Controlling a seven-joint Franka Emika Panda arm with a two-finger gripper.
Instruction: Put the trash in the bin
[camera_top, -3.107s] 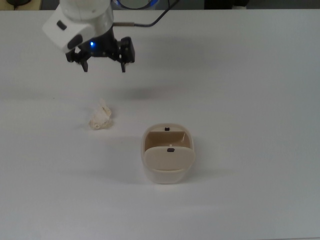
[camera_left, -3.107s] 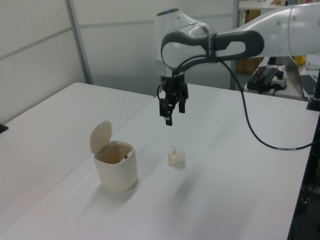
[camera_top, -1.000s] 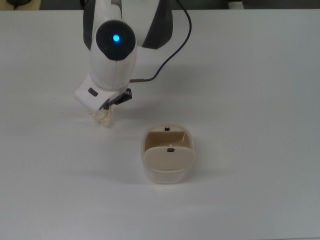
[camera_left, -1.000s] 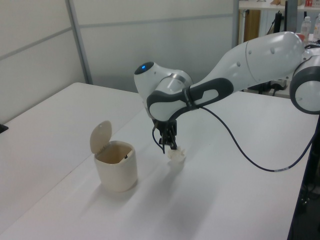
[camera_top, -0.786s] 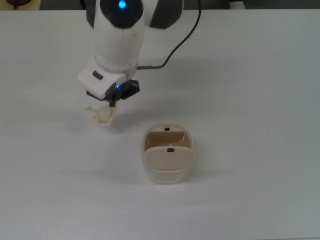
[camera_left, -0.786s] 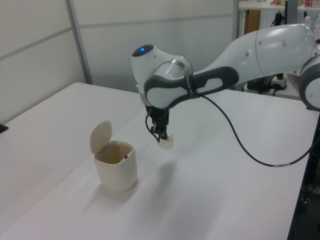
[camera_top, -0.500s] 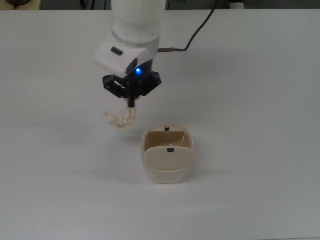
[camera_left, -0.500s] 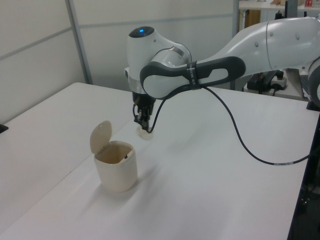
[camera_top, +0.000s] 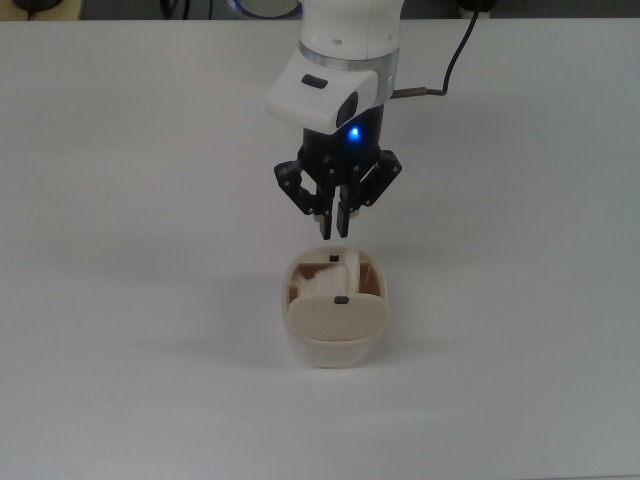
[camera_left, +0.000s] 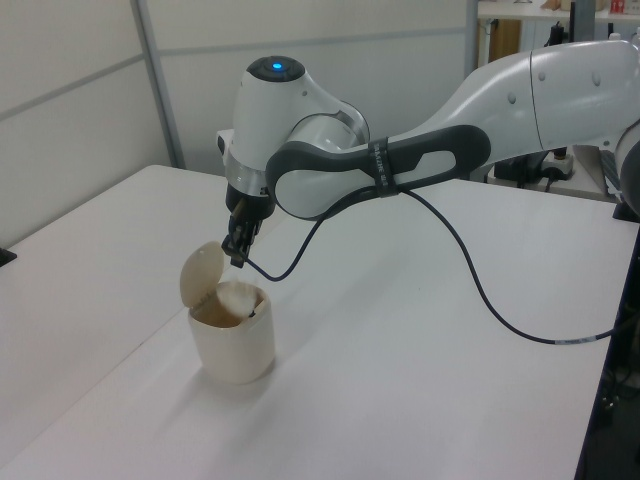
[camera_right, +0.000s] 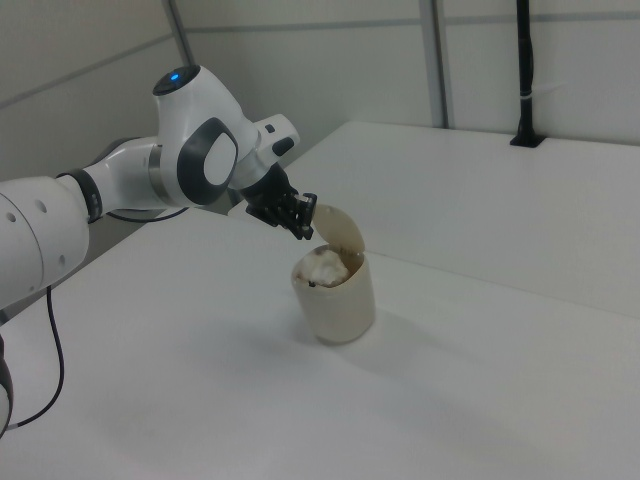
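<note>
**Paper wad drops into the bin, pincer released above it**

The pincer (camera_top: 335, 226) hangs just above the far rim of the bin, pointing down, its two dark fingers (camera_top: 325, 222) parted with a narrow gap between them and nothing in that gap. A blue light glows on the wrist housing just above the fingers in the top view. In the left view the pincer (camera_left: 236, 256) sits close beside the raised lid, and in the right view the pincer (camera_right: 304, 230) is just to the right view's left of that lid, apart from the wad below.

The trash (camera_top: 333, 281), a lumpy off-white wad, is falling into the bin (camera_top: 336, 345), filling much of the open mouth between the lid and the far rim. From the left view the trash (camera_left: 238, 296) shows as a pale lump at about the level of the rim of the bin (camera_left: 235, 352); from the right view the trash (camera_right: 322, 268) likewise peeks out of the top of the bin (camera_right: 340, 305).

The swing lid (camera_top: 338, 316) is tipped open and bears a small dark knob (camera_top: 341, 299); in the left view the lid (camera_left: 201, 278) stands upright on the left view's left side of the bin.

The white arm (camera_left: 420, 165) runs back from the wrist toward the left view's right, with a dark cable (camera_left: 500, 300) looping down from it. The bin stands alone on the plain white bench (camera_top: 520, 300).
</note>
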